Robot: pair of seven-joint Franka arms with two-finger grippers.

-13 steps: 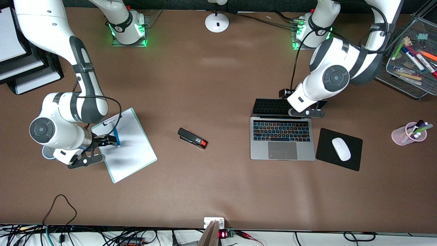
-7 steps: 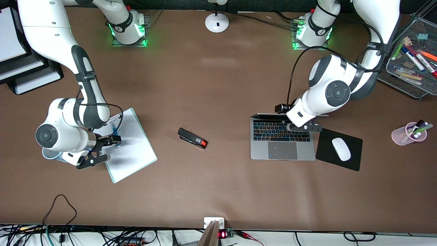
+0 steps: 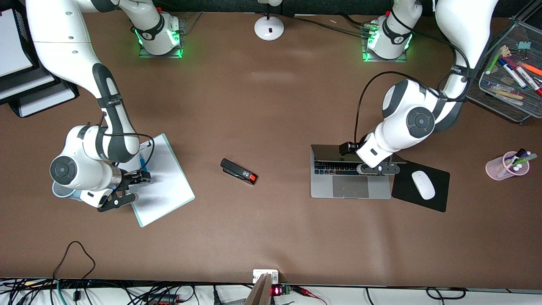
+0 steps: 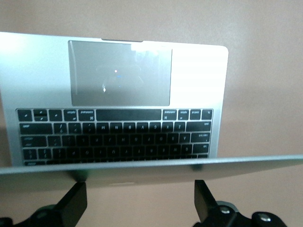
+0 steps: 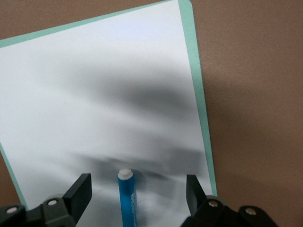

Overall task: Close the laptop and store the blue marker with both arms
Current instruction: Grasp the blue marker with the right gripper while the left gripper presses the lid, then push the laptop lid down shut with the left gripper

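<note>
The silver-grey laptop lies toward the left arm's end of the table, its lid tipped partway forward over the keys. My left gripper is open and rests against the lid's outer face. The lid's edge crosses the left wrist view just past its fingertips. The blue marker lies on a white board toward the right arm's end. My right gripper is open just above it. In the right wrist view the marker lies between the open fingers, untouched.
A black stapler lies mid-table. A white mouse sits on a black pad beside the laptop. A pink cup and a wire tray hold markers. Paper trays and a lamp base stand near the bases.
The left gripper has moved toward the front camera and pushed the lid from leaning back to partway forward. The right gripper has shifted slightly and stays open over the marker.
</note>
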